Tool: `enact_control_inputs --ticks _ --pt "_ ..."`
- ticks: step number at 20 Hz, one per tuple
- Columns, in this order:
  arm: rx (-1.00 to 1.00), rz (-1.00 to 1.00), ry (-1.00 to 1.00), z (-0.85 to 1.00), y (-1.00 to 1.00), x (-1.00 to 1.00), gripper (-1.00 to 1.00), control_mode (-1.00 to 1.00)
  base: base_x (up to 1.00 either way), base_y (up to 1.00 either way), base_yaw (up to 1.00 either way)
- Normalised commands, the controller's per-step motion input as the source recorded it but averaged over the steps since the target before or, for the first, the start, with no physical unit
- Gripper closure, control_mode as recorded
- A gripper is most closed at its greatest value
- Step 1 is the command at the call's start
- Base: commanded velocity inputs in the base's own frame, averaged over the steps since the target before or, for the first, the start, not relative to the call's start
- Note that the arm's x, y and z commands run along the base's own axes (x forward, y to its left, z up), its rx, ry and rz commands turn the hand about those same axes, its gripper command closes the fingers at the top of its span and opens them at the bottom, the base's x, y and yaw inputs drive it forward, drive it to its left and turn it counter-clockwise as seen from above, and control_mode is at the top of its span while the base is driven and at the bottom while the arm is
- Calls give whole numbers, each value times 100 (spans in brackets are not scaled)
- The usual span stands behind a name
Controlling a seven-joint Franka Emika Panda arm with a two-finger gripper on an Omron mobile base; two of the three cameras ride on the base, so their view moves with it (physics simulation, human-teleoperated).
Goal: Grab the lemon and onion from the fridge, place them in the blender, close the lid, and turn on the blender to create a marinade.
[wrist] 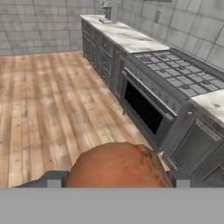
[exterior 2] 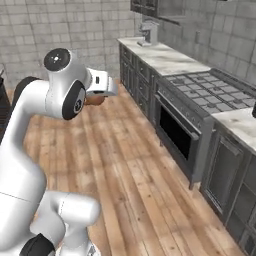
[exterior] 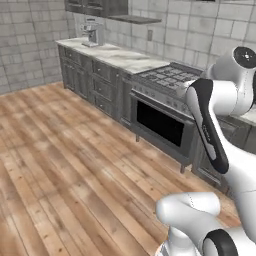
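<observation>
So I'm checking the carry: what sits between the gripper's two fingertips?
The onion, orange-brown, fills the gap between the gripper fingertips in the hand view; the right base view shows it under the hand too.

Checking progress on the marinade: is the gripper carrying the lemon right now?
No, the round orange-brown onion sits between the gripper fingers.

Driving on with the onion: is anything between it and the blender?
The onion sits in the gripper, over bare wooden floor beside the stove. Nothing visible blocks it, but I cannot see the blender in these views.
</observation>
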Motion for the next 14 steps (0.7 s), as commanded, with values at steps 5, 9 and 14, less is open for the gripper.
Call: enact_control_inputs --ticks 5,9,14 --pt "0 0 0 0 0 0 100 100 100 2 46" --pt "0 0 0 0 0 0 100 100 100 0 48" --pt "0 0 0 0 0 0 100 100 100 0 51"
